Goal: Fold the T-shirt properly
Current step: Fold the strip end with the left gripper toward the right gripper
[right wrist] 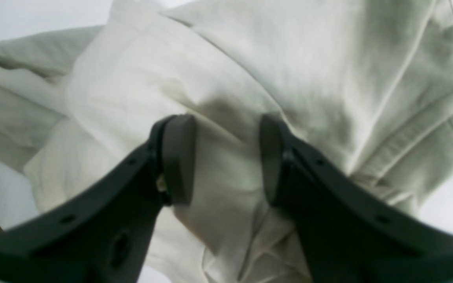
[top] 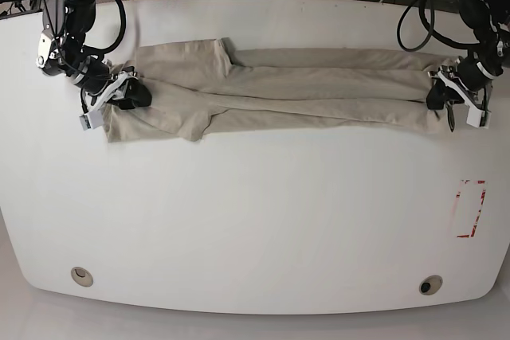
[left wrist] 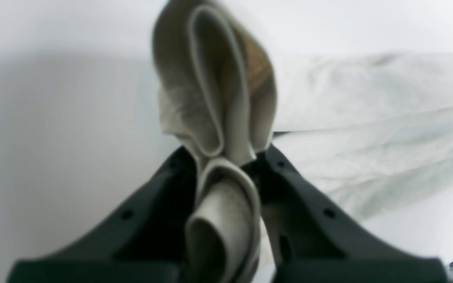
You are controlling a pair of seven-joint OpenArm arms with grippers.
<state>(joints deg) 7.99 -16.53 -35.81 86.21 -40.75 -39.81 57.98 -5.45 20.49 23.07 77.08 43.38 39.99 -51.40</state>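
Where the T-shirt (top: 311, 85) lies: across the upper part of the base view, in a long, wrinkled band from the left side almost to the right edge, on the white table (top: 255, 220).
T-shirt shape: beige and creased, with lengthwise folds along the middle and right; at the left it spreads wider, with a raised corner at the top and a flap pointing down toward the viewer.
Left gripper (left wrist: 226, 157): pressed together on a bunched fold of the T-shirt, at the right end of the band in the base view; in the left wrist view the pinched cloth stands up in loops above the fingertips and bulges out again below them, between the dark fingers.
Cloth beside the left gripper: flatter layers reach toward the right edge of the left wrist view, with a dark gap under one edge near the pinch.
Right gripper (right wrist: 228, 157): fingers spread, both over the T-shirt, with a soft ridge of cloth running between them; whether the tips press into it, I cannot tell.
Cloth below the right gripper: rumpled layers fill most of the right wrist view, with a seam at the right.
Table holes: two round ones, lower left (top: 82, 276) and lower right (top: 431, 285) of the base view.
Red marks (top: 480, 209): right side of the base view, below the left gripper.
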